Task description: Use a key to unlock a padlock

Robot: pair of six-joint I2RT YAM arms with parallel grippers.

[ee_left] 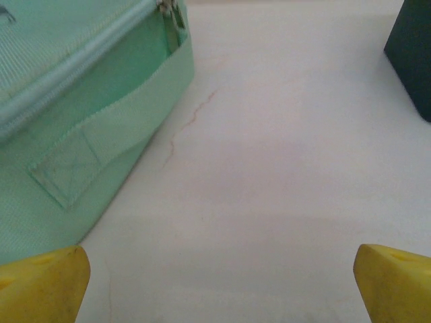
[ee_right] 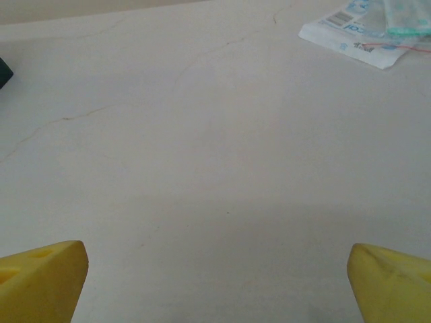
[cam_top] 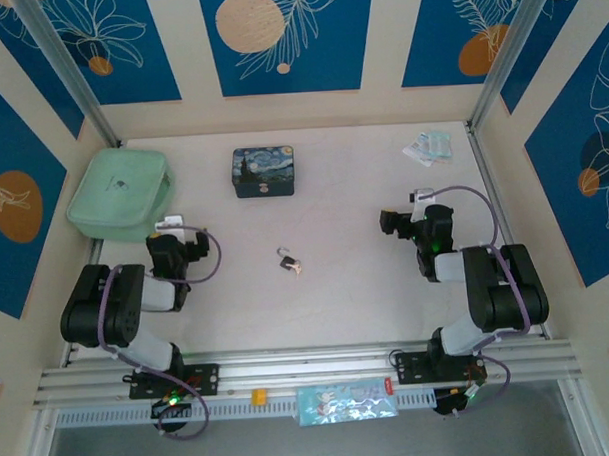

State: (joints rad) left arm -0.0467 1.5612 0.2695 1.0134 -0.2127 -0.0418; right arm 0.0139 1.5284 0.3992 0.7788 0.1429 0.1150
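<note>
1. Two wide-open grippers: the left gripper point(ee_left: 219, 289) and the right gripper point(ee_right: 215, 286) each hold their jaws far apart above bare table point(cam_top: 357, 286), gripping nothing.
2. The padlock point(cam_top: 285, 257) lies on the table about midway between the arms. The key point(cam_top: 298, 269) is touching it or just beside it, on its near-right.
3. It lies right of the left gripper and left of the right gripper, slightly nearer the bases than both. Neither arm looks clearly closer.
4. Padlock and key together run diagonally, from far-left to near-right.
5. Too small to tell: whether the shackle is shut, where the keyhole faces, how many keys.
</note>
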